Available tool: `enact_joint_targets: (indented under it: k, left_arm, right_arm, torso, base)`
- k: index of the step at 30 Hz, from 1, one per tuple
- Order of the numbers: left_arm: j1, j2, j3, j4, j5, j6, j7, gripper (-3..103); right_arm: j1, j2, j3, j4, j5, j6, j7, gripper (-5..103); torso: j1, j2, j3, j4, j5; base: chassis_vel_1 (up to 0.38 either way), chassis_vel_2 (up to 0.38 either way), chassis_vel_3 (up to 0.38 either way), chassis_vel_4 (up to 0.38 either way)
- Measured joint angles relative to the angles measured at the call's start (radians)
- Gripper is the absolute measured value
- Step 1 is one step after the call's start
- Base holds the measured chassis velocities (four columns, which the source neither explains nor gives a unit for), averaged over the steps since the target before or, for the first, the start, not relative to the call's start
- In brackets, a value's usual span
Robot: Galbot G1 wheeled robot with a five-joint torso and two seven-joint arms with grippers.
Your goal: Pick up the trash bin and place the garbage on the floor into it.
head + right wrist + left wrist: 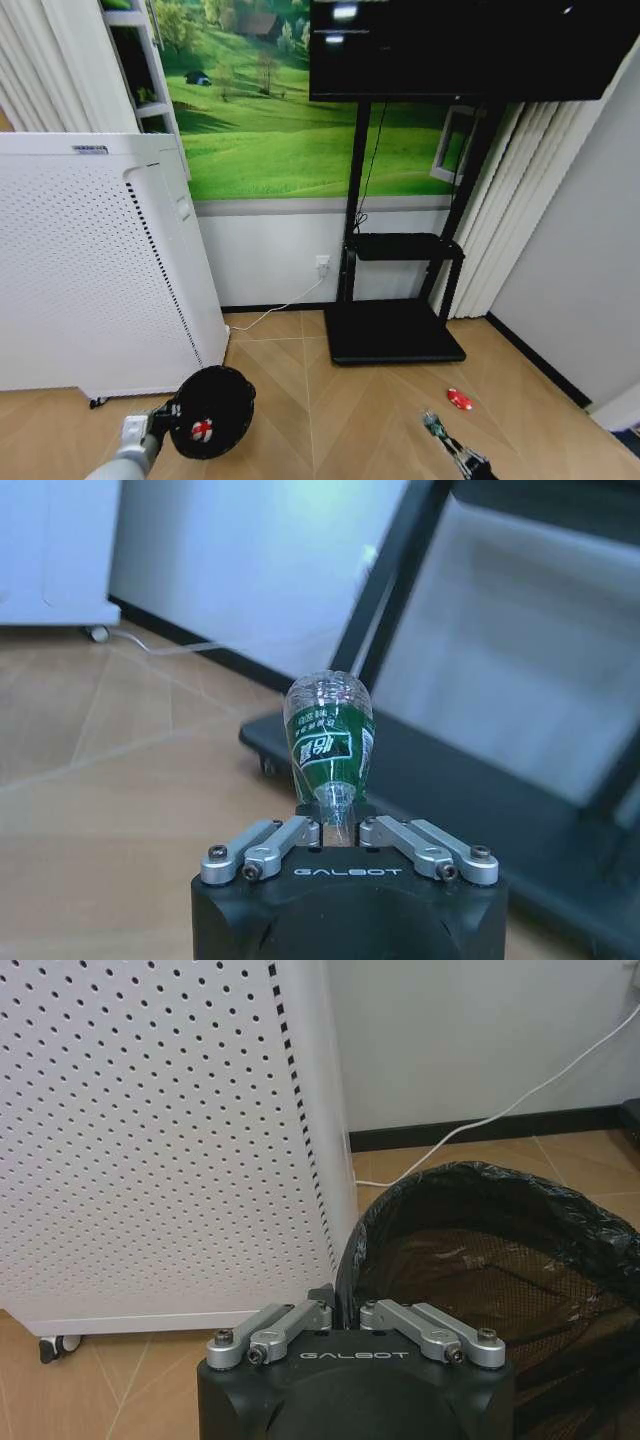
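Holding bin (212,410) beside white cabinet (90,270), TV stand (395,335) behind red bit (460,399)

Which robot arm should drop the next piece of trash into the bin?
Probably the right: the right gripper is shut on the green bottle, ready to drop. The left gripper grips the trash bin's rim.

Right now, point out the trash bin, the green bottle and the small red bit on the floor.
trash bin (222,400), head view, on its bag-lined rim.
green bottle (328,742), right wrist view, on its green label.
small red bit (460,399), head view, on its middle.
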Motion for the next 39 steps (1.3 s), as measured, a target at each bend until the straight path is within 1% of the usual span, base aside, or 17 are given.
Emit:
enact_joint_targets:
  k: [2, 4, 5, 6, 10, 13, 15, 22, 24, 25, 26, 29, 31, 32, 33, 36, 39]
  left_arm:
    - [-0.005, 0.001, 0.006, -0.004, -0.003, 0.003, -0.003, 7]
    - [-0.008, 0.000, 0.009, -0.004, -0.004, 0.005, -0.003, 7]
    - [-0.013, -0.003, 0.013, -0.005, -0.005, 0.007, -0.004, 7]
    - [-0.013, -0.003, 0.013, -0.005, -0.005, 0.007, -0.004, 7]
    - [-0.044, -0.007, 0.032, -0.011, -0.025, 0.013, -0.018, 7]
    - [-0.061, -0.007, 0.040, -0.018, -0.043, 0.015, -0.030, 7]
    - [-0.086, -0.001, 0.050, -0.020, -0.061, 0.017, -0.037, 7]
    - [-0.141, -0.004, 0.078, -0.008, -0.092, 0.018, -0.047, 7]
    - [-0.191, -0.005, 0.118, 0.000, -0.121, 0.019, -0.066, 7]
    - [-0.191, -0.005, 0.118, 0.000, -0.121, 0.019, -0.066, 7]
    - [-0.244, -0.002, 0.167, 0.009, -0.142, 0.019, -0.082, 7]
    - [-0.358, 0.002, 0.276, 0.024, -0.184, 0.019, -0.117, 7]
    - [-0.382, 0.001, 0.297, 0.028, -0.189, 0.019, -0.124, 7]
    - [-0.444, -0.007, 0.353, 0.038, -0.203, 0.019, -0.141, 7]
    - [-0.444, -0.007, 0.353, 0.038, -0.203, 0.019, -0.141, 7]
    - [-0.561, -0.030, 0.459, 0.066, -0.228, 0.020, -0.177, 7]
    - [-0.609, -0.044, 0.500, 0.082, -0.243, 0.020, -0.189, 7]
  right_arm:
    - [0.011, -0.043, -0.014, 0.083, -0.006, 0.000, 0.016, 13]
    - [0.019, -0.065, -0.026, 0.136, -0.006, -0.001, 0.034, 13]
    - [0.025, -0.085, -0.038, 0.196, -0.008, -0.008, 0.051, 13]
    - [0.025, -0.085, -0.038, 0.196, -0.008, -0.008, 0.051, 13]
    - [0.039, -0.144, -0.072, 0.363, -0.003, -0.053, 0.097, 13]
    - [0.048, -0.168, -0.090, 0.412, 0.003, -0.064, 0.107, 13]
    - [0.059, -0.208, -0.116, 0.485, 0.009, -0.080, 0.119, 13]
    - [0.114, -0.240, -0.195, 0.634, 0.012, -0.118, 0.171, 13]
    - [0.199, -0.250, -0.277, 0.667, 0.010, -0.132, 0.192, 13]
    - [0.199, -0.250, -0.277, 0.667, 0.010, -0.132, 0.192, 13]
    - [0.278, -0.257, -0.352, 0.668, 0.018, -0.136, 0.206, 13]
    - [0.390, -0.269, -0.459, 0.667, 0.045, -0.139, 0.211, 13]
    - [0.403, -0.269, -0.473, 0.669, 0.048, -0.139, 0.211, 13]
    - [0.431, -0.264, -0.505, 0.678, 0.052, -0.141, 0.211, 13]
    - [0.431, -0.264, -0.505, 0.678, 0.052, -0.141, 0.211, 13]
    - [0.452, -0.238, -0.559, 0.708, 0.052, -0.145, 0.220, 13]
    - [0.460, -0.220, -0.591, 0.718, 0.050, -0.148, 0.223, 13]
  torso:
    - [0.000, 0.000, 0.000, 0.0001, -0.0001]
    - [0.000, 0.000, 0.000, 0.0003, -0.0008]
    - [0.000, 0.000, 0.000, 0.0003, -0.0001]
    - [0.000, 0.000, 0.000, 0.0003, -0.0001]
    - [0.000, 0.000, 0.000, 0.0002, -0.0006]
    - [0.000, 0.000, 0.000, 0.0002, 0.0003]
    - [0.000, 0.000, 0.000, 0.0001, -0.0006]
    - [0.000, 0.000, 0.000, 0.0001, -0.0003]
    - [0.000, 0.000, 0.000, 0.0002, -0.0002]
    - [0.000, 0.000, 0.000, 0.0002, -0.0002]
    - [0.000, 0.000, 0.000, 0.0004, -0.0002]
    - [0.000, 0.000, 0.000, 0.0003, -0.0003]
    - [0.000, 0.000, 0.000, 0.0002, -0.0003]
    - [0.000, 0.000, 0.000, -0.0001, -0.0002]
    - [0.000, 0.000, 0.000, -0.0001, -0.0002]
    - [0.000, 0.000, 0.000, 0.0000, 0.0000]
    - [0.000, 0.000, 0.000, -0.0002, 0.0000]
  base:
    - [0.000, 0.000, 0.000, 0.000]
    - [0.000, 0.000, 0.000, 0.000]
    - [0.000, 0.000, 0.000, 0.000]
    - [0.000, 0.000, 0.000, 0.000]
    - [0.000, 0.000, 0.000, 0.000]
    - [0.000, 0.000, 0.000, 0.000]
    - [0.000, 0.000, 0.000, 0.000]
    - [0.000, 0.000, 0.000, 0.000]
    - [0.000, 0.000, 0.000, 0.000]
    - [0.000, 0.000, 0.000, 0.000]
    - [0.000, 0.000, 0.000, 0.000]
    - [0.000, 0.000, 0.000, 0.000]
    - [0.000, 0.000, 0.000, 0.000]
    - [0.000, 0.000, 0.000, 0.000]
    - [0.000, 0.000, 0.000, 0.000]
    - [0.000, 0.000, 0.000, 0.000]
    - [0.000, 0.000, 0.000, 0.000]
